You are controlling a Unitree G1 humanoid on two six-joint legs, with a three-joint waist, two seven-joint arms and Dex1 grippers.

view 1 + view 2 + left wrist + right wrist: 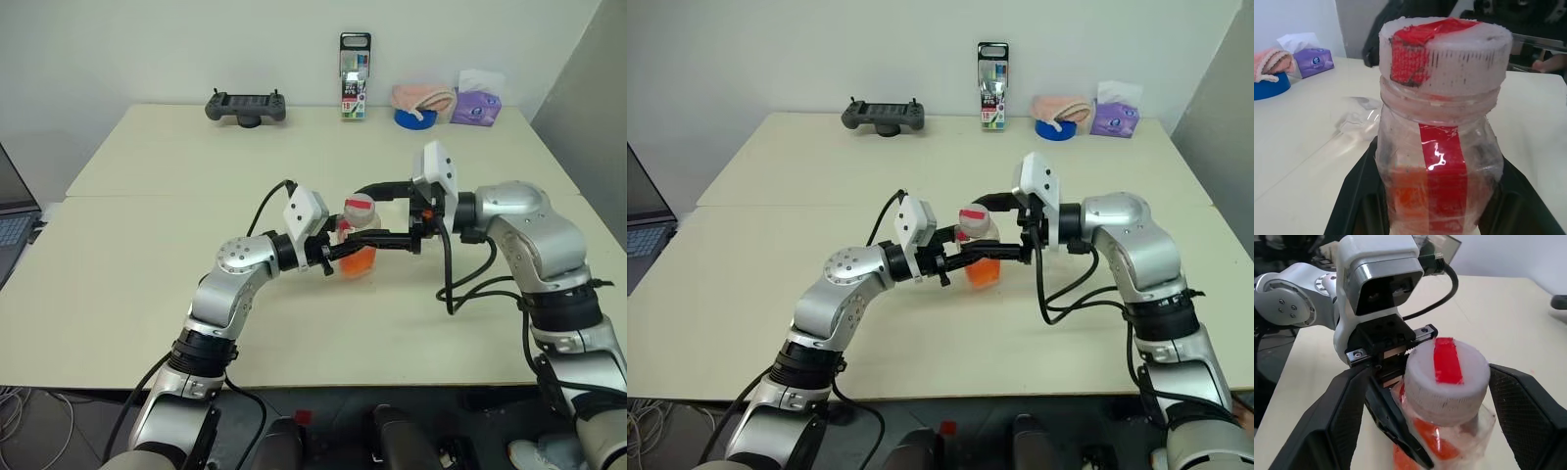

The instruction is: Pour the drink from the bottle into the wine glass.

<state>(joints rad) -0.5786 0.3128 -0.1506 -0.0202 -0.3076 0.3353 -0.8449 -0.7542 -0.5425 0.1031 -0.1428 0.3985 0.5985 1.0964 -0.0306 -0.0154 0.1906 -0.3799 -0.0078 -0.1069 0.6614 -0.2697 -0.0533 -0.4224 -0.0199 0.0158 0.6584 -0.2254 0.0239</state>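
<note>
Clamped tight around the body of the bottle [358, 240] by the left gripper [345, 251], matte black fingers [1359, 196] pressing both flanks of the clear, crinkled plastic. Spread wide either side of the cap [1446, 377] by the right gripper [1442, 406], textured black pads [1520, 406] standing clear of the cap's sides, nothing gripped. Cap round, pinkish-white and finely ridged, crossed by a strip of glossy red tape; the same red strip running down the squarish bottle wall. Translucent orange drink [359, 259] filling only the lower part of the bottle. Bottle held upright above the middle of the pale matte table [147, 245]. Well beyond, along the far edge: a dark handheld controller [246, 106], a tall marker pack [355, 76], a blue bowl with a pink cloth [423, 100], a purple tissue box [476, 103].
</note>
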